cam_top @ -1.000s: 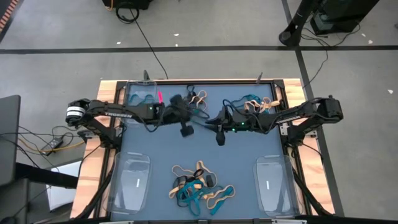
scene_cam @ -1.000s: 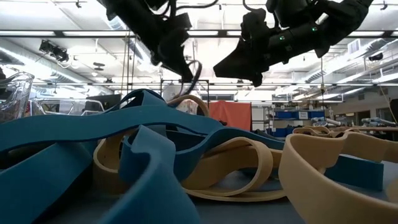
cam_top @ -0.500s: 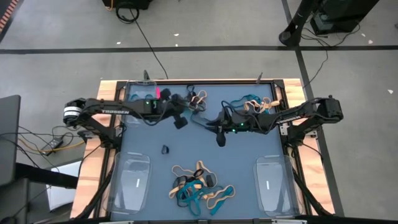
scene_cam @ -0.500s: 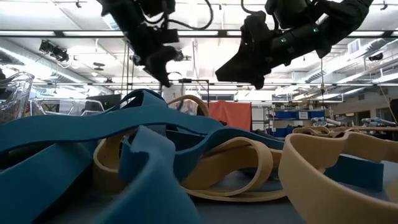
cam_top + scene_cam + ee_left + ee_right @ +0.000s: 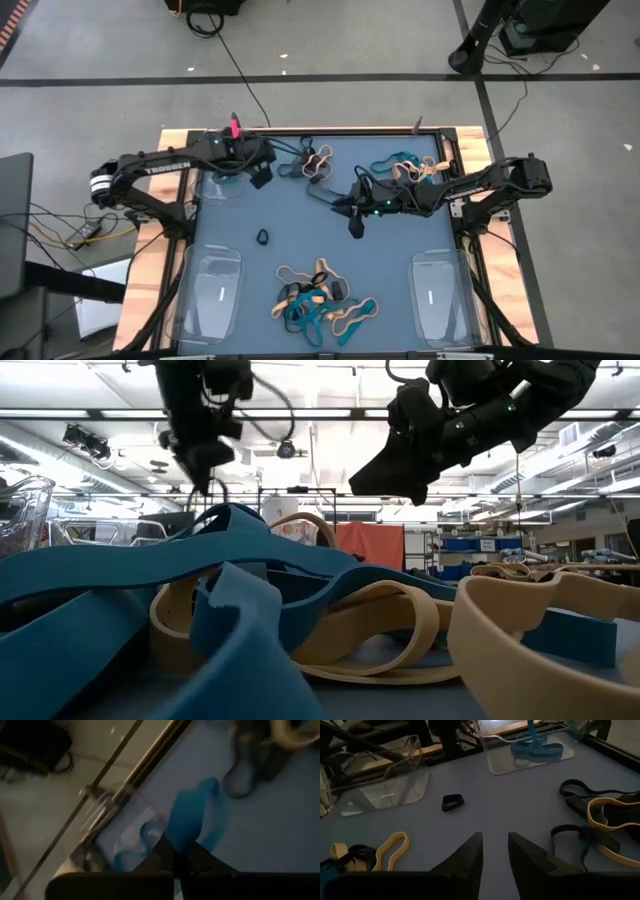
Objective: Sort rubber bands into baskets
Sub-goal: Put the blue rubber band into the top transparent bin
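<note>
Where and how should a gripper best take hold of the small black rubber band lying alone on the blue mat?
The small black rubber band lies flat and alone. Probably come straight down from above and pinch across its narrow width, one finger inside the loop.

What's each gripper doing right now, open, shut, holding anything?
Left gripper: shut on a teal rubber band, above the far-left basket.
Right gripper: open, empty, over the mid table.

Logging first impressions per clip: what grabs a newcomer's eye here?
The left pincer, shut on a teal-blue rubber band, hangs at the far-left basket. A lone black rubber band lies on the open mat. A tangle of rubber bands sits at the near edge; the right pincer hovers mid-table.
</note>
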